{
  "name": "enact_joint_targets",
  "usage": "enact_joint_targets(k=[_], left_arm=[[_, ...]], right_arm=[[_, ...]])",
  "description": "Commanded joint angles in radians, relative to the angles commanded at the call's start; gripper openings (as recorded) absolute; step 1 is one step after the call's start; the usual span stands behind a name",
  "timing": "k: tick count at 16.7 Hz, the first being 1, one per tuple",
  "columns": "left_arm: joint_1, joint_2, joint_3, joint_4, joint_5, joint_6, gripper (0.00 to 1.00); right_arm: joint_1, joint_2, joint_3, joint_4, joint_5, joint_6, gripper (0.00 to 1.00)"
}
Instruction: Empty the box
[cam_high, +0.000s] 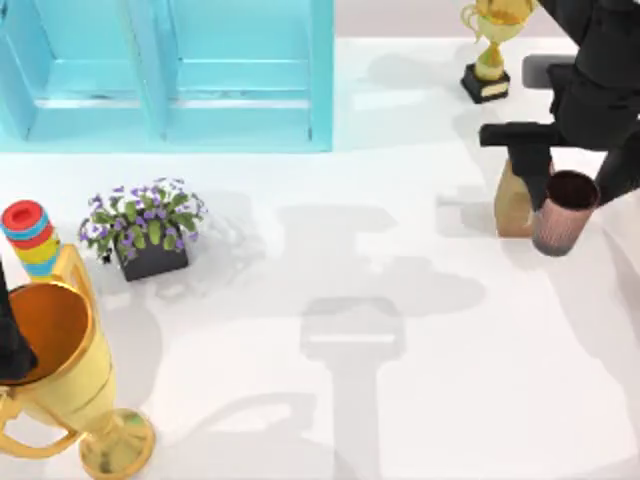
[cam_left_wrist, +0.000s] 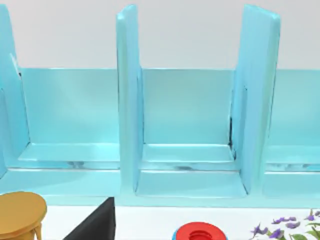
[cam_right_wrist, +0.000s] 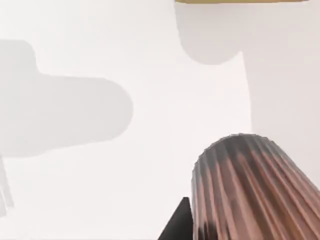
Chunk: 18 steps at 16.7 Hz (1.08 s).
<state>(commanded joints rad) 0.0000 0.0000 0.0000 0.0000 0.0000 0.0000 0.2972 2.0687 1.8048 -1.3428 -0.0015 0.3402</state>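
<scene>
Top view: overhead, whole table (cam_high: 400, 400). Left wrist: faces cabinet (cam_left_wrist: 185, 125). Right wrist: close, down at tabletop.

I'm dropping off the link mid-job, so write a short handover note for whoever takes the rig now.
Right gripper: at the table's far right, shut on the ribbed cup, which hangs tilted beside the box, on its right.
Left gripper: parked at the left edge over the big trophy.
Done: the cup is out of the box.
Left: set the cup down on the table, probably in the open space nearby, and release it. The arm hides the box top, so check inside.
</scene>
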Motion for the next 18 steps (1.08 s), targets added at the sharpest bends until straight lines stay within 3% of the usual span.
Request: enact_joint_targets(k=[4, 7, 18], left_arm=[[0.000, 0.000, 0.000, 0.000, 0.000, 0.000, 1.00], [0.000, 0.000, 0.000, 0.000, 0.000, 0.000, 1.00], [0.000, 0.000, 0.000, 0.000, 0.000, 0.000, 1.00]], right_arm=[[0.281, -0.012, -0.093, 0.100, -0.001, 0.281, 0.00], [0.400, -0.023, -0.139, 0.150, 0.001, 0.400, 0.00], [0.428, -0.008, -0.217, 0.245, 0.001, 0.429, 0.00]])
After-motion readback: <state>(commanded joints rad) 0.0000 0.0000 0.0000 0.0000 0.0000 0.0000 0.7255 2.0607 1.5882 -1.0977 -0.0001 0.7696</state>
